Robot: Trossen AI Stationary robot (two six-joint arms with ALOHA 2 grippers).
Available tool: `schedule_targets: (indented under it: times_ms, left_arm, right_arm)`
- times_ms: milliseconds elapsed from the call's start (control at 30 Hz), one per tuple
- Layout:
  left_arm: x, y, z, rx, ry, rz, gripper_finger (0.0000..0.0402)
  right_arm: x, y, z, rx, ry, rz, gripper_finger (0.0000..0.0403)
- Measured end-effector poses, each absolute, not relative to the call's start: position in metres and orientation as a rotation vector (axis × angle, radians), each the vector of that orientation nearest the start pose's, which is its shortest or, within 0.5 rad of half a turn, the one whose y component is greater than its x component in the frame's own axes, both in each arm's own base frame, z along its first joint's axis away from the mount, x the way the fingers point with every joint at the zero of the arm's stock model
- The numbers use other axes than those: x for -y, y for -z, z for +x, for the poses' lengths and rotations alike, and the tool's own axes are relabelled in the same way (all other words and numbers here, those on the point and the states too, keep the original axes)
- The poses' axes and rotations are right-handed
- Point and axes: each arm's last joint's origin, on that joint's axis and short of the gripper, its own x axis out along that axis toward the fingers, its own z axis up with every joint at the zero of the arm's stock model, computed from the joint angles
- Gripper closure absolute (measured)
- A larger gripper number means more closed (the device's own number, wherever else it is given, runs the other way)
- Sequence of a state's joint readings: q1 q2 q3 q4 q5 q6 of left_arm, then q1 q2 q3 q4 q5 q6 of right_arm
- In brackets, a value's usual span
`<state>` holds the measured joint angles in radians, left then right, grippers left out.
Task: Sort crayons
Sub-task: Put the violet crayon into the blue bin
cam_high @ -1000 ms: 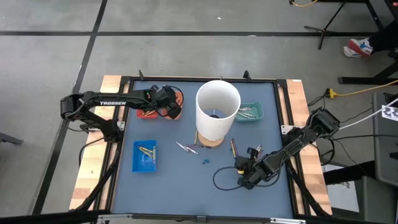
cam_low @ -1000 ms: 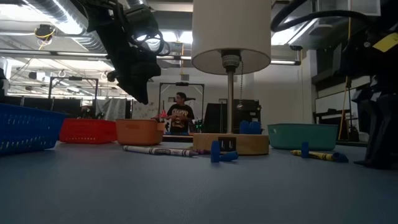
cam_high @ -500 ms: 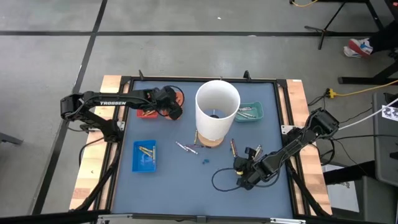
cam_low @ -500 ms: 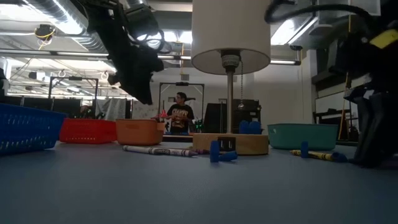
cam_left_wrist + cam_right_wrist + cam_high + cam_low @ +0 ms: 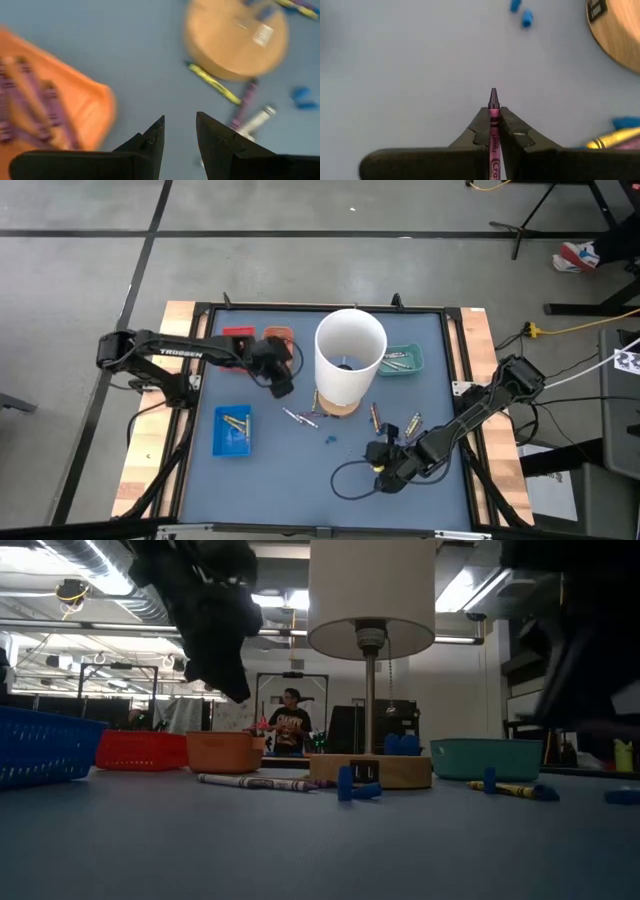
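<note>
The right gripper (image 5: 493, 116), low over the front of the blue surface (image 5: 300, 470), is clamped on a thin purple wax crayon (image 5: 493, 107) whose tip pokes past the fingers. Held so narrowly, the crayon could likely pivot or slip during carrying. The left gripper (image 5: 179, 135), fingers apart and empty, hovers between the orange plastic tray (image 5: 60, 107) and loose crayons beside the round wooden lamp base (image 5: 235, 37). A second ago it hung over the orange tray, and the right gripper sat nearer the table's right side.
</note>
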<state>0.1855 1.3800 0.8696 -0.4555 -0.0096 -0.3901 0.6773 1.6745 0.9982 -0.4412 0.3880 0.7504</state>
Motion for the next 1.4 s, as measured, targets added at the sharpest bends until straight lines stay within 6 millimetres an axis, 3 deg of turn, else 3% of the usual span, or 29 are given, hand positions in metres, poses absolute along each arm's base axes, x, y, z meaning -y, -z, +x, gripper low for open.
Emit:
schedule_targets:
  times_ms: [233, 467, 633, 967, 1400]
  left_arm:
    - [0.006, -0.219, 0.272, -0.902, -0.200, -0.383, 0.0305]
    - [0.062, -0.232, 0.279, -0.732, -0.013, -0.338, 0.0305]
    - [0.092, -0.244, 0.280, -0.566, 0.021, -0.306, 0.0305]
    - [0.124, -0.256, 0.287, -0.316, 0.116, -0.142, 0.0305]
    - [0.143, -0.239, 0.318, -0.062, 0.237, 0.016, 0.0305]
  right_arm:
    - [-0.202, -0.199, 0.270, -0.837, 0.041, 0.099, 0.0388]
    - [-0.214, -0.222, 0.287, -0.547, -0.076, 0.020, 0.0388]
    - [-0.219, -0.241, 0.296, -0.334, -0.108, -0.071, 0.0388]
    - [-0.224, -0.276, 0.302, 0.008, -0.136, -0.217, 0.0377]
    - [-0.219, -0.282, 0.305, 0.064, -0.113, -0.272, 0.0381]
